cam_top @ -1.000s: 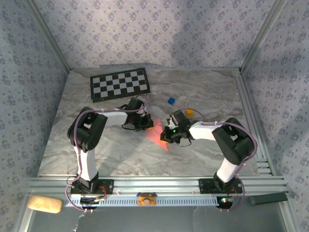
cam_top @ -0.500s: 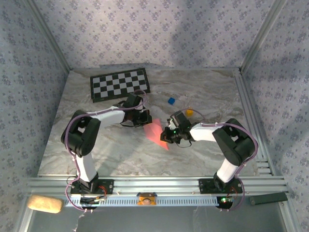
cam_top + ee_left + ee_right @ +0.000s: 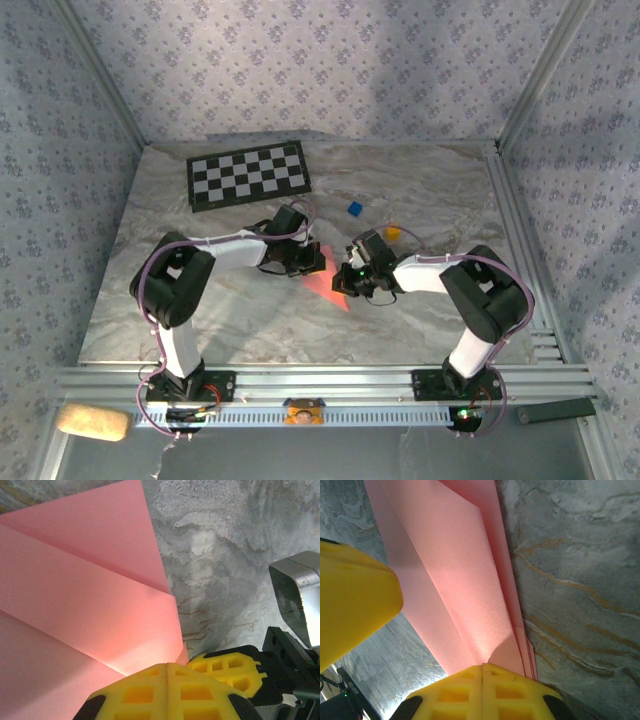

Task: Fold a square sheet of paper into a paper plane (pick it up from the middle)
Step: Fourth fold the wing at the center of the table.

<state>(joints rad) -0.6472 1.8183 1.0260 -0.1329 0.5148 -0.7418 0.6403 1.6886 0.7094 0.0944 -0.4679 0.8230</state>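
Observation:
The salmon-pink sheet of paper (image 3: 328, 283) lies on the marble table, folded into several layers, with a point toward the near edge. My left gripper (image 3: 306, 259) is shut, its yellow fingertips (image 3: 150, 690) just above the paper's (image 3: 90, 595) left part. My right gripper (image 3: 351, 279) is shut too, with its tips (image 3: 485, 687) down on the stacked layers (image 3: 470, 580) at the right edge. The two grippers stand close together; the right one's yellow finger (image 3: 235, 667) appears in the left wrist view. No paper shows between either pair of jaws.
A black-and-white checkerboard mat (image 3: 248, 173) lies at the back left. A small blue block (image 3: 354, 208) and an orange block (image 3: 393, 233) sit behind the right gripper. Aluminium rails (image 3: 520, 250) line the right side and near edge.
My left gripper has moved right and slightly nearer, over the paper. The paper's left flap, raised half a second ago, now lies flatter. The right gripper has barely moved.

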